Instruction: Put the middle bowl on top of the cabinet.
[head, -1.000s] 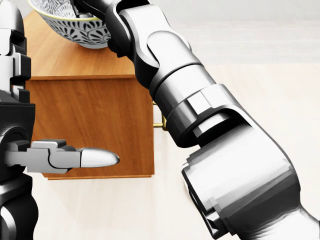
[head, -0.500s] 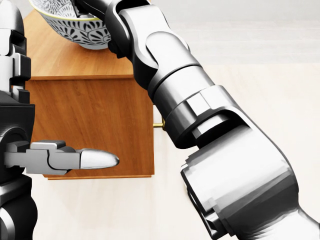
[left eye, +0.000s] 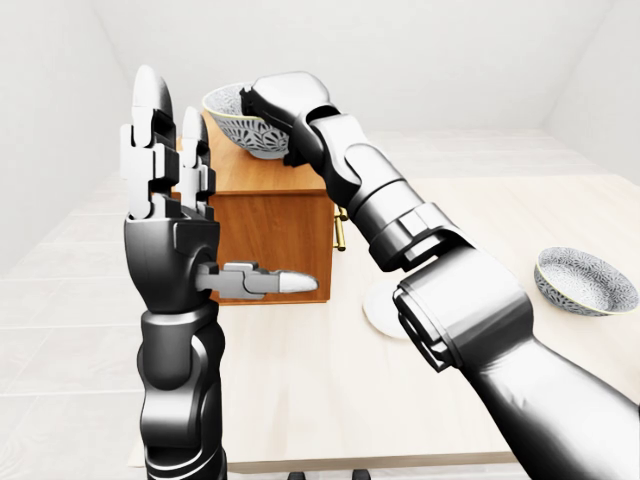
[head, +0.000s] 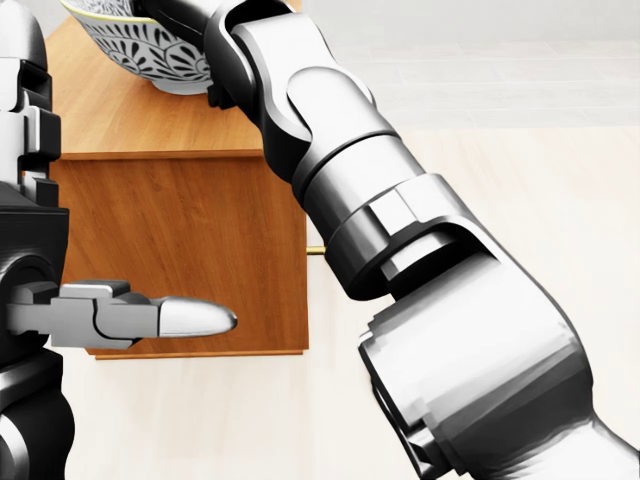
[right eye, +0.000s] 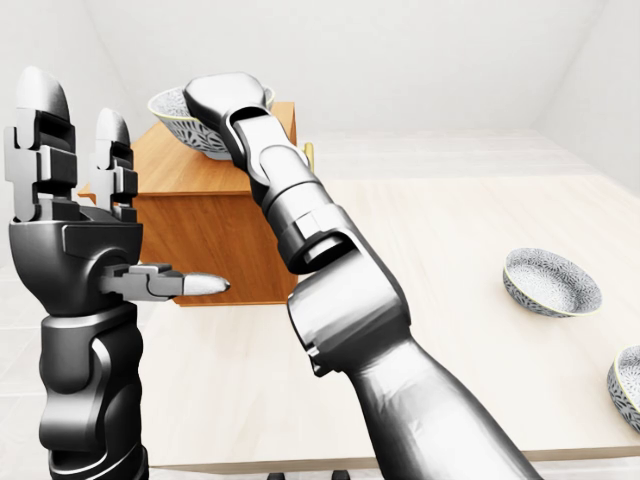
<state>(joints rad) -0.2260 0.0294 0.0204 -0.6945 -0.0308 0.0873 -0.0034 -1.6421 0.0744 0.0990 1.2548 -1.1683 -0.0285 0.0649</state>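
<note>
Arms are filling much of the left-eye view. The left hand (left eye: 170, 205) is standing up at the left. Its fingers (left eye: 152, 100) are pointing straight up and its thumb (left eye: 262, 282) is sticking out to the right, so it is spread wide and holding nothing. The right arm (left eye: 400, 225) is reaching up and to the left, to the top of the wooden cabinet (left eye: 265, 215). The right hand (left eye: 278, 100) is lying over the right edge of the bowl (left eye: 232, 118). Its fingers are hiding, so I cannot tell if they are pinching the bowl. The bowl is at the top of the cabinet, on it or just over it; I cannot tell which. The cabinet is standing on the pale worktop (left eye: 470, 240). A second bowl (left eye: 585, 282) is lying well apart at the right. A white plate (left eye: 377, 308) is peeking out from behind the right arm.

In the head view, the right arm is crossing the picture from bottom right to top left. The bowl is showing at the top left, over the cabinet's top. The left thumb is pointing right across the cabinet's side.

In the right-eye view, a third bowl (right eye: 628, 388) is peeking in at the right edge, below the second bowl.
</note>
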